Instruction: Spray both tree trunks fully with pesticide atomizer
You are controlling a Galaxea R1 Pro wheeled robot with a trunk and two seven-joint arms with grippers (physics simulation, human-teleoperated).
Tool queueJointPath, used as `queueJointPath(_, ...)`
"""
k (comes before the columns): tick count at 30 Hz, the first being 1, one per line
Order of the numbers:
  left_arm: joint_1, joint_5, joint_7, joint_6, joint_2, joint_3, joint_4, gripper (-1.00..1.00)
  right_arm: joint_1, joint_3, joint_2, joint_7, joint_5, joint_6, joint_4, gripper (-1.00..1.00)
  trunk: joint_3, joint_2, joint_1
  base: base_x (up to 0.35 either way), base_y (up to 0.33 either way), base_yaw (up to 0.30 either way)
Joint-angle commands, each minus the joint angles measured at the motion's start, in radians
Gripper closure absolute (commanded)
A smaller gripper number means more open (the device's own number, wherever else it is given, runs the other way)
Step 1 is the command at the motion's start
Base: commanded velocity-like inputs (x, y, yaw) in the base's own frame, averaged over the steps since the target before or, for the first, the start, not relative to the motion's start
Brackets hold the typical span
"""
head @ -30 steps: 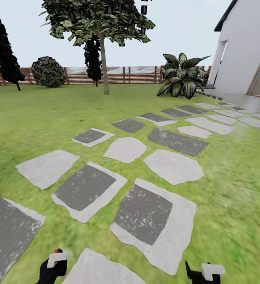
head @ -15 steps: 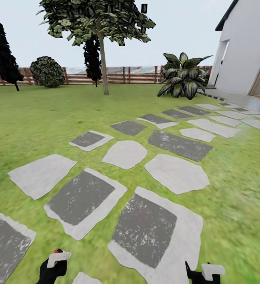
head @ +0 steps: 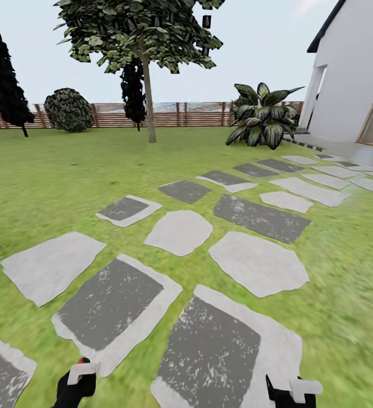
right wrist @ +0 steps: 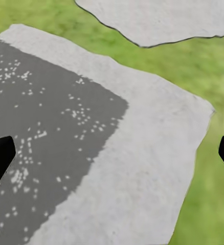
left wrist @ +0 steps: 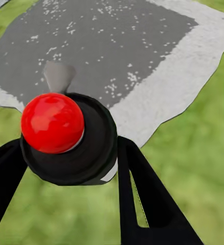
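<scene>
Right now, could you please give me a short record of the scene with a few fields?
place: lawn with grey stepping stones, slat fence behind
tree: leafy canopy on a pale trunk, far ahead
left gripper: jaws shut on a black atomizer with a red cap
right gripper: jaws open, nothing between them, above a stone
building: white house at the right

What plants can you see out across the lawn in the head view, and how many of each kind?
Leafy trees with a pale trunk: 2
Near-black conifers: 2
Round bush: 1
Broad-leaved plant: 1
Total: 6
</scene>
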Motion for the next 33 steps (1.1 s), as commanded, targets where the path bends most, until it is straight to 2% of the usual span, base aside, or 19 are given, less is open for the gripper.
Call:
queueJointPath(1,-0.001,0.004,-0.005,-0.003,0.0,0.004,0.001,1.0,-0.001,-0.001,0.0,0.0,0.001,-0.003,0.0,-1.0,-0.001,0.0,0.0,0.337,0.0,0.0)
queueJointPath(33,-0.001,0.004,-0.005,-0.003,0.0,0.004,0.0,1.0,0.0,-0.001,0.0,0.0,0.001,-0.003,0.001,-1.0,-0.001,0.0,0.0,0.337,0.0,0.0)
